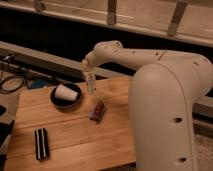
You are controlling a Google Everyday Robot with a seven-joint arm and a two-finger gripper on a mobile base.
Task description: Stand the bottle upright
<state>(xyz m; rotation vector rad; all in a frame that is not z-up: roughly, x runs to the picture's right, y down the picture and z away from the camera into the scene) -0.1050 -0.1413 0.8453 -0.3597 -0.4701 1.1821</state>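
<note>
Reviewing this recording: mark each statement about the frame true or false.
1. The cup lies in the dark bowl. True.
2. The packet is inside the bowl. False: it lies on the table, right of the bowl.
3. The gripper is at the bottle, near the table's far edge. True.
4. The bottle lies flat on its side. False: it looks upright.

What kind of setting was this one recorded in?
Probably an indoor lab or office test area: a wooden table set with a white cup, loose cables at left, and a railing's metal posts behind. The gripper is over the table's far edge, at the bottle.
</note>
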